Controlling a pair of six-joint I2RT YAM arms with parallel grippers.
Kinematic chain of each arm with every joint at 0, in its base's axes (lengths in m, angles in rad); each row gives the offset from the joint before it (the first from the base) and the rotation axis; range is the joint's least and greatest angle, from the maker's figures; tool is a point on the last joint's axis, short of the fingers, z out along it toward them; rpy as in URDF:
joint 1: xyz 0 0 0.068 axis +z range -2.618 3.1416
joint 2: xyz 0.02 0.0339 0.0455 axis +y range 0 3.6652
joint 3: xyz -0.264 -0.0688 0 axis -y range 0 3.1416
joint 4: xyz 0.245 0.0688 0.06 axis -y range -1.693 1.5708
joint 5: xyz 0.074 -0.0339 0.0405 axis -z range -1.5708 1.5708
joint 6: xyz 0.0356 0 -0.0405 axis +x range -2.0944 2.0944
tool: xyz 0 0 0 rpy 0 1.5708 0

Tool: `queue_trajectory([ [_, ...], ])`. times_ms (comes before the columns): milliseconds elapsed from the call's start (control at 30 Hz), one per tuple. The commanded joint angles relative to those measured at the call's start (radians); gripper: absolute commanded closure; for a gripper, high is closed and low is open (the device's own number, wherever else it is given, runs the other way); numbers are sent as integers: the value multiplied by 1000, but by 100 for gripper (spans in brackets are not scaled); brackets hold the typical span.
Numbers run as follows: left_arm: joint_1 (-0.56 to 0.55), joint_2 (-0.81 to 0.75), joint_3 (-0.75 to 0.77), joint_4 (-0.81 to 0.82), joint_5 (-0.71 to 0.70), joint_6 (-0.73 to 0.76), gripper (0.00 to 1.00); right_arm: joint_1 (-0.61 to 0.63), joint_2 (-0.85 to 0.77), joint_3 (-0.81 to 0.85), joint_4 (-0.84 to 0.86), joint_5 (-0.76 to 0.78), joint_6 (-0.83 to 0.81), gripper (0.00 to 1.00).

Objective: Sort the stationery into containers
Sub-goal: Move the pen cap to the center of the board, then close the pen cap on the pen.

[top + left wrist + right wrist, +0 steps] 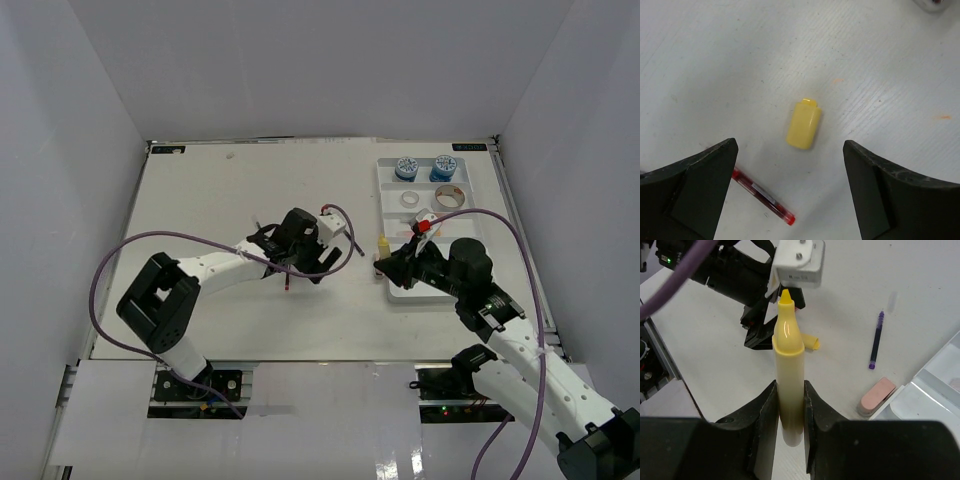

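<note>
Top external view: the white divided tray (470, 180) already holds two blue-white tubs (406, 167) and two tape rolls (411, 199). The right gripper (788, 390) clamps an uncapped yellow highlighter (788, 340) just beside the tray; the left gripper (790, 146) hangs wide open over a yellow cap (803, 123) on the table (715, 60). A red pen (762, 196), purple pen (876, 340) and pink eraser (876, 396) lie unsorted.

Yellow cap (803, 123) between the black jaws of the left gripper (790, 150), red pen (762, 196) beside one jaw. Right gripper (789, 390) is black too, a glossy yellow highlighter (788, 355) between its jaws; beyond the tips, a purple pen (876, 340) and pink eraser (876, 395).
</note>
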Motion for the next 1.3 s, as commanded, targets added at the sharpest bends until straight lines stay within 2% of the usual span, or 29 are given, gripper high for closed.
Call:
queue_trajectory([
  [0, -3, -104, -27, 18, -101, -263, 2, -2, -24, -5, 16, 15, -18, 91],
  [100, -4, -147, -50, -12, -135, -505, 3, -3, -27, -3, 16, 22, -19, 91],
  [133, -4, -174, -62, -27, -126, -629, 4, -2, -28, -3, 16, 25, -19, 91],
  [267, -11, -200, -61, -85, -86, -909, 12, -2, -31, -6, 16, 35, -19, 91],
  [400, -47, -187, -49, -110, -85, -1078, 17, -2, -31, -9, 16, 41, -22, 91],
  [600, -54, -121, -27, -110, -129, -1257, 18, -3, -34, -12, 16, 45, -24, 91],
  [833, -54, -41, -7, -124, -178, -1394, 22, -2, -50, -14, 16, 39, -21, 91],
  [1267, -54, 76, 83, -160, -244, -1505, 29, -3, -68, -38, 16, 1, -14, 91],
])
